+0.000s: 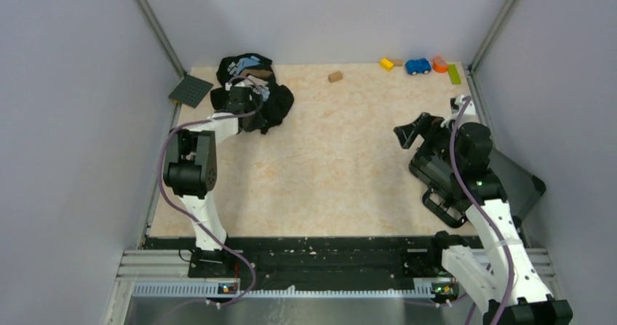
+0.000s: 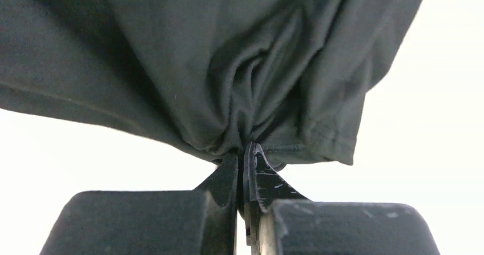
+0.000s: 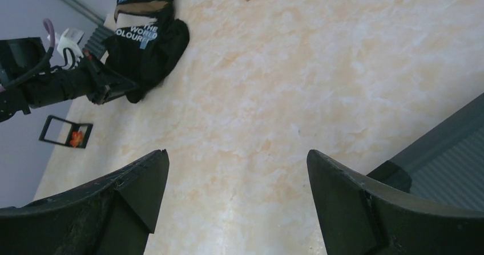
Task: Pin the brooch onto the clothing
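Black fabric of the clothing is pinched in the left gripper, fingers clamped tight on a fold near the hem. The rest bunches up just beyond the tips. Right gripper fingers are wide apart with nothing between them. The brooch lies in a black-framed box, well ahead of the right fingers and off to their left, near the left arm.

Step looks like laying out the shirt, brooch not yet picked. Next move probably needs the shirt spread flat, then a right reach across.

Brooch is too small to tell heading or long axis. Shirt is crumpled, no clear axis, chest text facing up.
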`<state>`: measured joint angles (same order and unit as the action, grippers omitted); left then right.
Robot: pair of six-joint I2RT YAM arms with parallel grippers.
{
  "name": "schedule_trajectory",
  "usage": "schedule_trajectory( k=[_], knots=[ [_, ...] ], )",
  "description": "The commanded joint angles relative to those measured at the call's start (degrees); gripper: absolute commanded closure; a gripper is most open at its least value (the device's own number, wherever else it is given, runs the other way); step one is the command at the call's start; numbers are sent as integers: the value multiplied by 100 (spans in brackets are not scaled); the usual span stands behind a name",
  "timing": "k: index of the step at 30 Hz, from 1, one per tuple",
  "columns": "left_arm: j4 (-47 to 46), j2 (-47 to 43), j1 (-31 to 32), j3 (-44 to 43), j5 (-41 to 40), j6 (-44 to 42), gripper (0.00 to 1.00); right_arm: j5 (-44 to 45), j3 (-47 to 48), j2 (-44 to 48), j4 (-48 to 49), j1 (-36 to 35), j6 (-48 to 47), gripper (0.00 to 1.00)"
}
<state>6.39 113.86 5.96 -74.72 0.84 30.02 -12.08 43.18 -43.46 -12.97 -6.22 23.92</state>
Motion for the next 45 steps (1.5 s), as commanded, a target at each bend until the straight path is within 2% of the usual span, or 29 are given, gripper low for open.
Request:
schedule_trajectory(
  k=[1, 10, 16, 20, 22, 24, 25, 27, 29, 31, 33, 35, 38, 41, 45],
  knots=[
    [-205, -1184, 320, 548, 642, -101, 100, -845, 28, -230, -336, 46, 261, 8],
    [68, -2209, 1512, 1057, 1066, -542, 100, -1403, -675, -727, 114, 45, 370, 10],
    [-455, -2727, 2577, 1773, 1234, -286, 100, -1931, -483, -1474, 232, -44, 288, 10],
    [-851, -2935, 3393, 2198, 1197, -25, 100, -1664, -544, -1573, 367, -398, 346, 11],
    [-1120, -3042, 3788, 2394, 1264, 71, 100, -1528, -559, -1660, 508, -649, 404, 22],
    [-1159, -3144, 4124, 2469, 1209, 42, 100, -1511, -544, -1831, 627, -893, 463, 29],
    [-1166, -3220, 4243, 2500, 1170, 27, 98, -1496, -539, -1919, 682, -1013, 486, 31],
    [-1199, -3415, 4331, 2595, 1076, 56, 80, -1396, -553, -2108, 760, -1241, 560, 32],
    [-1187, -3731, 4335, 2714, 907, 78, 57, -1293, -593, -2274, 819, -1420, 584, 32],
    [-1009, -4076, 4335, 2718, 709, -37, 40, -1255, -644, -2427, 880, -1542, 602, 32],
    [-739, -4408, 4327, 2692, 359, -114, 29, -1254, -692, -2532, 945, -1631, 633, 34],
    [-349, -4690, 4317, 2706, -334, -128, 23, -1220, -760, -2586, 1002, -1720, 666, 38],
    [133, -4849, 4172, 2721, -829, -301, 19, -970, -920, -2539, 1021, -1845, 679, 42],
    [546, -4847, 3641, 2829, -690, -60, 18, -511, -1073, -2443, 842, -1929, 602, 43],
    [361, -5037, 2793, 3499, -217, 445, 18, 120, -1117, -2374, 486, -1989, 497, 44]
  ],
)
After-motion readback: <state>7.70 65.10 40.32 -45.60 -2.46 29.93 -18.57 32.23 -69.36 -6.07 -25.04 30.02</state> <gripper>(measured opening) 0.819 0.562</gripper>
